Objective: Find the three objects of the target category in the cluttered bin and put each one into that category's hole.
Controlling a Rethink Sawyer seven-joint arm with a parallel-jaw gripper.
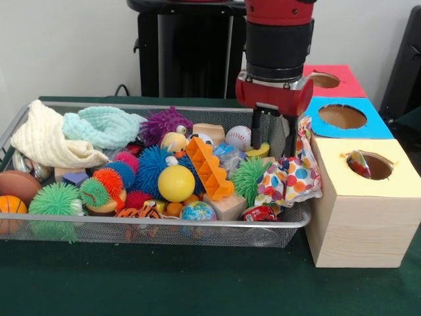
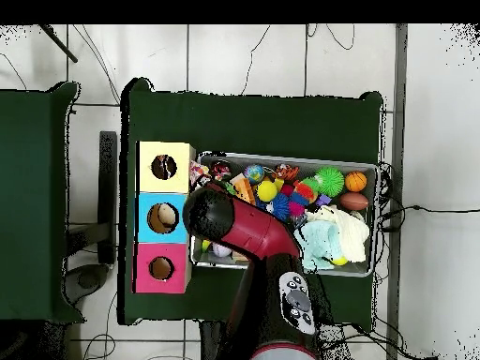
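Dark green cloth covers the table [image 1: 164, 283], and a pale wall stands behind it. On this cloth the gripper [image 1: 275, 135] hangs at the right end of the wire bin [image 1: 131, 230], low over the toys, and its black fingers [image 1: 261, 128] are open beside the top edge of a polka-dot cloth [image 1: 289, 178]. This cloth drapes over the right rim of the bin, touching the side of the wooden box. Just beside the gripper lie a baseball [image 1: 238, 137] and a green spiky ball [image 1: 248, 178]. Further to the left I see an orange toothed block [image 1: 209, 168], a yellow ball [image 1: 176, 183], a small globe ball [image 1: 198, 211], a blue spiky ball [image 1: 151, 168] and a purple fuzzy ball [image 1: 164, 124]. At the left end lie a mint knitted cloth [image 1: 105, 126] and a cream cloth [image 1: 46, 139]. The box with three holes stands against the right end of the bin: the yellow hole [image 1: 370, 166] is nearest to the camera and shows something colourful inside, then the blue hole [image 1: 342, 116], then the red hole [image 1: 323, 80]. In the overhead view the red arm [image 2: 258, 234] covers the bin's end beside the box [image 2: 164, 217].
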